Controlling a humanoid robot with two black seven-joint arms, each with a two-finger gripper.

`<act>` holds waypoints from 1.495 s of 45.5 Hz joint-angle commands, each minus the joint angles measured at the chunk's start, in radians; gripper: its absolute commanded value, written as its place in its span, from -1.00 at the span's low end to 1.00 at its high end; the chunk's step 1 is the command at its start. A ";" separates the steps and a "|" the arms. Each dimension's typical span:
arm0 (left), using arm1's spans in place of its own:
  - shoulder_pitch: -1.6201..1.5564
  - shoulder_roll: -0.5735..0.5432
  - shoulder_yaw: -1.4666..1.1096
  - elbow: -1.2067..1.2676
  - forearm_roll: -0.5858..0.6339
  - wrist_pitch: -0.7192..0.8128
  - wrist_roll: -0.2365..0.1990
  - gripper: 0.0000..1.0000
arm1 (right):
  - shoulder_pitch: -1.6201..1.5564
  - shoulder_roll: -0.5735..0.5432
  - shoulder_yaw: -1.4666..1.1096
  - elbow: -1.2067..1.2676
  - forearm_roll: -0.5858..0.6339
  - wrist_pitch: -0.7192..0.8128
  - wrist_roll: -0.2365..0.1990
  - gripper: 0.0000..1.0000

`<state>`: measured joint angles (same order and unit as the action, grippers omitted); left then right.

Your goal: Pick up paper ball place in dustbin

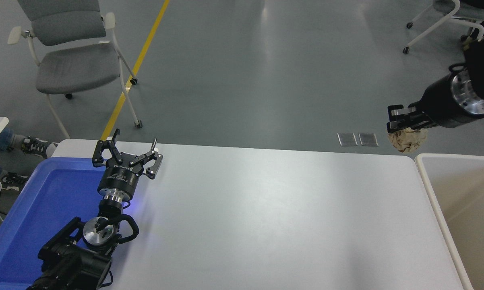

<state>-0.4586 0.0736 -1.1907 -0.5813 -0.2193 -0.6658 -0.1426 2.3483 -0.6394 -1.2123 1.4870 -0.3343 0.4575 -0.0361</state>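
The crumpled beige paper ball (407, 139) hangs in the air at the upper right, high above the table's far right corner. My right gripper (399, 121) is shut on its top, with the arm reaching in from the right edge. Just below and to the right stands the cream dustbin (429, 183), beside the table's right end; the ball sits just left of and beyond the bin's far-left rim corner. My left gripper (127, 153) is parked at the lower left with its fingers spread open and nothing in them.
A blue tray (36, 201) lies at the table's left end under the left arm. Beyond the white table (266, 217) is grey floor with a yellow line, a grey chair (69, 60) at the upper left and another chair (447, 20) at the upper right.
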 commanded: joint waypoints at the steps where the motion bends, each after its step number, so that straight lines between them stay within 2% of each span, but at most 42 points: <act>1: 0.000 0.000 0.000 0.000 0.000 0.000 0.001 0.98 | -0.007 -0.063 -0.055 -0.151 0.191 -0.057 -0.001 -1.00; 10: 0.000 0.000 0.000 0.000 0.000 0.000 0.000 0.98 | -0.202 -0.095 -0.053 -0.395 0.428 -0.161 -0.002 -1.00; 19: 0.000 0.000 0.000 0.000 0.000 0.000 0.001 0.98 | -0.487 -0.112 0.002 -0.612 0.567 -0.322 -0.007 -1.00; 24: 0.000 0.000 0.000 0.000 0.000 0.000 0.001 0.98 | -0.713 -0.114 0.150 -0.796 0.635 -0.344 -0.039 -1.00; 33: 0.000 0.000 0.000 0.000 0.000 0.000 0.000 0.98 | -1.136 -0.089 0.534 -1.134 0.638 -0.370 -0.105 -1.00; 41: 0.000 0.002 0.000 0.000 0.000 0.000 0.001 0.98 | -1.435 0.110 0.891 -1.517 0.569 -0.375 -0.159 -1.00; 46: 0.000 0.000 0.000 0.000 0.000 0.000 0.000 0.98 | -1.515 0.217 1.034 -1.625 0.552 -0.394 -0.165 -1.00; 53: 0.000 0.000 0.000 0.000 -0.002 0.000 0.000 0.98 | -1.623 0.250 1.131 -1.619 0.555 -0.471 -0.154 -1.00; 68: 0.000 0.000 -0.001 0.000 -0.002 0.000 0.000 0.98 | -1.727 0.328 1.281 -1.614 0.555 -0.525 -0.146 -1.00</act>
<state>-0.4587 0.0738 -1.1917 -0.5814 -0.2207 -0.6659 -0.1431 0.7267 -0.3773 -0.0581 -0.0940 0.2232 -0.0200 -0.1840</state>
